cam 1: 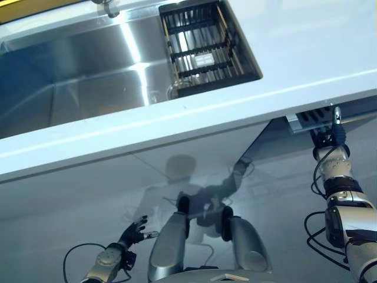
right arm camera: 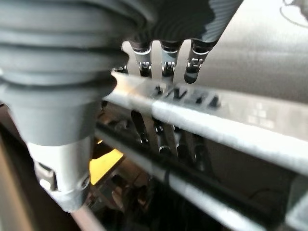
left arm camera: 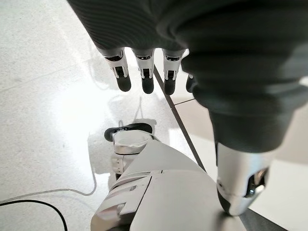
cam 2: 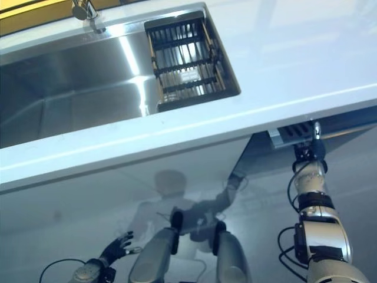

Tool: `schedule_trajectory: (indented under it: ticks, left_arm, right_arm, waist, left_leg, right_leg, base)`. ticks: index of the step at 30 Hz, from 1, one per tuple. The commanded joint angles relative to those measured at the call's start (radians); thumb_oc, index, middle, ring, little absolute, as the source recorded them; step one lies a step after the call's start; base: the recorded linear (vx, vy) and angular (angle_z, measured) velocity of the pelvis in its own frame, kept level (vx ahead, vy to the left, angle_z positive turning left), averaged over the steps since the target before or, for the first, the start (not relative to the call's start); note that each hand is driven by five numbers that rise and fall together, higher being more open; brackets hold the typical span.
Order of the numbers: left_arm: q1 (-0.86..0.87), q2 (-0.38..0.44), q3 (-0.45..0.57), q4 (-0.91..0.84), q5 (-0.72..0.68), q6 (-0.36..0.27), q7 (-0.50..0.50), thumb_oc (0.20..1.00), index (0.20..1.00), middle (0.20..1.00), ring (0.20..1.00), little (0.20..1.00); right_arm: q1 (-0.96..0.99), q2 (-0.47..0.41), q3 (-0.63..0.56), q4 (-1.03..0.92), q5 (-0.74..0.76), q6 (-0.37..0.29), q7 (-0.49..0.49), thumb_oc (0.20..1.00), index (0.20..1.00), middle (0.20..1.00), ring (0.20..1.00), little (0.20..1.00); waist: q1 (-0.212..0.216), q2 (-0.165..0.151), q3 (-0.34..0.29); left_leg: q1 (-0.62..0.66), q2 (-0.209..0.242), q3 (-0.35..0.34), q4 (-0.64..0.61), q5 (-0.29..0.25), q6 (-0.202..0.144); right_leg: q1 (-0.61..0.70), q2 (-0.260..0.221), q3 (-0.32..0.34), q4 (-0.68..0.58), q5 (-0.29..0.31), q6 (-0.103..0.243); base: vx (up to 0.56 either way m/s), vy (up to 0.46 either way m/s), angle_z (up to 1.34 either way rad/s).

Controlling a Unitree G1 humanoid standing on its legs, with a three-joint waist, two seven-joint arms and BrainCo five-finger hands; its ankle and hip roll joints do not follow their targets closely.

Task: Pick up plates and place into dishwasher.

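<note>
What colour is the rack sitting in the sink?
Black, the rack in the steel sink; the left eye view shows it best.

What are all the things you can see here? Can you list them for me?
Sink: one, shiny steel, set in the counter at the upper left.
Rack: one, black, inside the sink at its right end.
Tap: one, silver, at the sink's far edge.
Counter: one, white, across the top.
Dishwasher door: one, silver top edge, under the counter at the right.
Floor: pale, glossy, below.
Left hand: one, dark, hanging low, fingers straight, holding nothing.
Right hand: one, raised to the dishwasher door's top edge, fingers over it.
</note>
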Motion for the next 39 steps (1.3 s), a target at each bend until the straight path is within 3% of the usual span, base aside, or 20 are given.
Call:
schedule_trajectory:
  ticks: [1, 7, 12, 15, 16, 19, 21, 25, 30, 35, 39]
  left_arm:
    - [0.061, 0.02, 0.037, -0.009, -0.011, -0.054, -0.002, 1.0, 1.0, 1.0, 1.0, 1.0]
    - [0.107, 0.0, 0.157, -0.133, -0.12, -0.092, -0.011, 1.0, 1.0, 1.0, 1.0, 1.0]
    - [0.129, -0.012, 0.2, -0.269, -0.206, -0.111, -0.043, 1.0, 1.0, 1.0, 1.0, 1.0]
    - [0.132, -0.009, 0.197, -0.32, -0.233, -0.128, -0.064, 1.0, 1.0, 1.0, 1.0, 1.0]
    - [0.129, -0.008, 0.194, -0.342, -0.262, -0.138, -0.068, 1.0, 1.0, 1.0, 1.0, 1.0]
    - [0.12, -0.004, 0.182, -0.385, -0.323, -0.142, -0.057, 1.0, 1.0, 1.0, 1.0, 1.0]
    - [0.11, 0.006, 0.171, -0.404, -0.357, -0.152, -0.052, 1.0, 1.0, 1.0, 1.0, 1.0]
    - [0.085, 0.032, 0.158, -0.463, -0.396, -0.14, -0.047, 1.0, 1.0, 1.0, 1.0, 1.0]
    - [0.067, 0.05, 0.176, -0.542, -0.401, -0.153, -0.048, 1.0, 1.0, 1.0, 1.0, 1.0]
    - [0.042, 0.053, 0.209, -0.611, -0.422, -0.154, -0.042, 1.0, 1.0, 1.0, 1.0, 1.0]
    - [0.062, 0.033, 0.235, -0.691, -0.436, -0.15, -0.037, 1.0, 1.0, 1.0, 1.0, 1.0]
  right_arm:
    - [-0.004, -0.016, -0.003, -0.071, 0.001, -0.041, 0.076, 1.0, 1.0, 1.0, 1.0, 1.0]
    - [0.134, -0.004, -0.053, -0.199, -0.051, -0.098, -0.049, 1.0, 1.0, 1.0, 1.0, 1.0]
    - [0.317, 0.017, -0.177, -0.286, -0.061, -0.179, -0.091, 1.0, 1.0, 1.0, 1.0, 1.0]
    - [0.395, 0.029, -0.241, -0.299, -0.042, -0.243, -0.129, 1.0, 1.0, 1.0, 1.0, 1.0]
    - [0.411, 0.028, -0.263, -0.291, -0.068, -0.307, -0.212, 1.0, 1.0, 1.0, 1.0, 1.0]
    - [0.417, 0.018, -0.315, -0.253, -0.078, -0.388, -0.437, 1.0, 1.0, 1.0, 1.0, 1.0]
    - [0.426, 0.017, -0.371, -0.187, -0.043, -0.401, -0.488, 1.0, 1.0, 1.0, 1.0, 1.0]
    - [0.441, 0.012, -0.437, -0.075, -0.009, -0.373, -0.461, 1.0, 1.0, 1.0, 1.0, 1.0]
    - [0.487, 0.063, -0.39, -0.033, 0.02, -0.26, -0.368, 1.0, 1.0, 1.0, 1.0, 1.0]
    - [0.542, 0.147, -0.363, -0.03, -0.031, -0.362, -0.367, 1.0, 1.0, 1.0, 1.0, 1.0]
    - [0.583, 0.212, -0.317, -0.22, -0.179, -0.45, -0.499, 1.0, 1.0, 1.0, 1.0, 1.0]
  waist:
    - [0.046, -0.041, -0.108]
    - [0.031, -0.073, -0.177]
    - [0.0, -0.08, -0.23]
    - [-0.014, -0.085, -0.256]
    - [-0.019, -0.087, -0.266]
    - [-0.022, -0.088, -0.287]
    - [-0.023, -0.086, -0.296]
    - [-0.014, -0.083, -0.308]
    - [-0.017, -0.081, -0.305]
    - [-0.03, -0.076, -0.302]
    - [-0.047, -0.071, -0.299]
  left_leg:
    - [0.017, 0.02, 0.012, 0.056, -0.074, 0.026]
    - [0.094, 0.025, 0.026, 0.005, -0.079, 0.022]
    - [0.146, 0.038, 0.123, -0.064, -0.068, 0.026]
    - [0.174, 0.045, 0.143, -0.096, -0.061, 0.027]
    - [0.187, 0.046, 0.147, -0.113, -0.059, 0.028]
    - [0.213, 0.047, 0.142, -0.156, -0.05, 0.031]
    - [0.226, 0.048, 0.137, -0.181, -0.043, 0.033]
    - [0.244, 0.046, 0.127, -0.231, -0.023, 0.033]
    - [0.242, 0.04, 0.129, -0.283, 0.011, 0.03]
    - [0.236, 0.036, 0.139, -0.304, 0.022, 0.035]
    - [0.244, 0.037, 0.153, -0.311, 0.021, 0.037]
  right_leg:
    - [0.073, -0.005, 0.071, -0.166, 0.097, 0.025]
    - [0.153, 0.002, 0.076, -0.234, 0.102, 0.026]
    - [0.19, -0.001, 0.027, -0.258, 0.1, 0.032]
    - [0.209, -0.005, 0.006, -0.272, 0.102, 0.035]
    - [0.216, -0.007, 0.001, -0.28, 0.105, 0.038]
    - [0.23, -0.007, -0.001, -0.295, 0.11, 0.043]
    - [0.234, -0.005, -0.003, -0.298, 0.112, 0.046]
    - [0.247, -0.004, -0.015, -0.321, 0.125, 0.051]
    - [0.239, 0.005, -0.021, -0.366, 0.156, 0.057]
    - [0.225, 0.012, -0.01, -0.38, 0.165, 0.06]
    - [0.227, 0.011, -0.011, -0.381, 0.166, 0.06]
  base:
    - [0.1, 0.036, 0.05]
    - [0.08, 0.048, 0.04]
    - [0.0, 0.061, 0.14]
    - [0.01, 0.062, 0.57]
    - [0.0, 0.06, 0.33]
    - [-0.01, 0.055, 0.14]
    - [-0.03, 0.045, 0.09]
    - [-0.03, 0.03, 0.22]
    - [-0.07, 0.024, -0.01]
    - [-0.06, 0.023, 0.01]
    - [-0.03, 0.045, -0.04]
